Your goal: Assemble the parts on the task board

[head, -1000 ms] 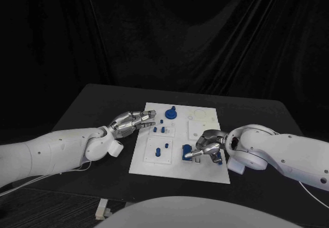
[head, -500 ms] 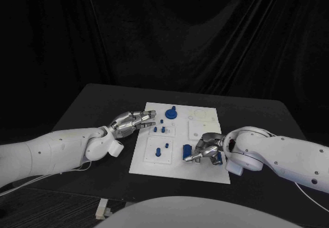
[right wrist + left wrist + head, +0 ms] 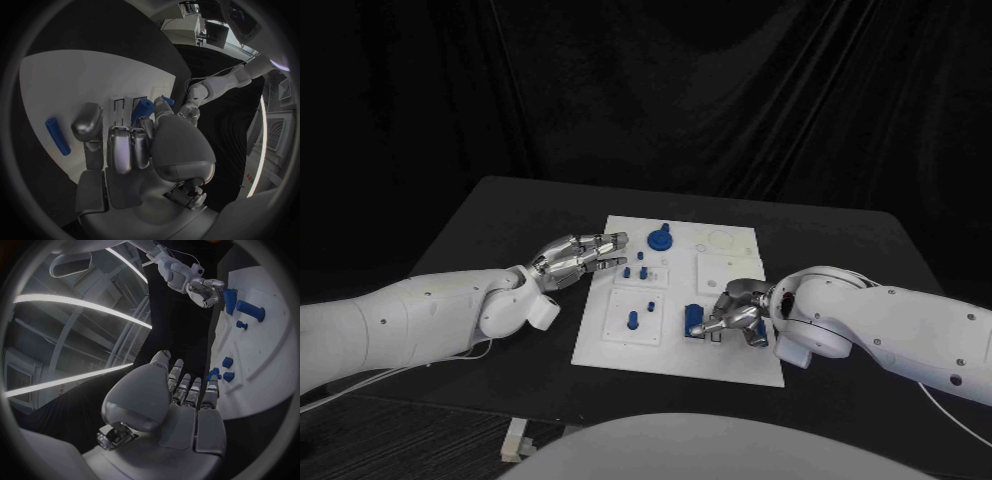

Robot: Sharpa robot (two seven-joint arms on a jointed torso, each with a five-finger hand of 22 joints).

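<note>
Two bulky white arms, smooth rounded shells with small dark screws. Left arm (image 3: 416, 320) trails a thin white cable below. Left hand (image 3: 577, 254) and right hand (image 3: 737, 312): silver metal, segmented fingers, grey pads.

Left hand (image 3: 178, 407) off the task board (image 3: 269, 355) edge, fingers straight and close together, tips near small blue parts (image 3: 226, 369), holding nothing. Right hand (image 3: 205, 291) at the board's near right part, against a larger blue part (image 3: 230, 298), possibly gripping it. Blue peg (image 3: 249, 309) lies beside it.
</note>
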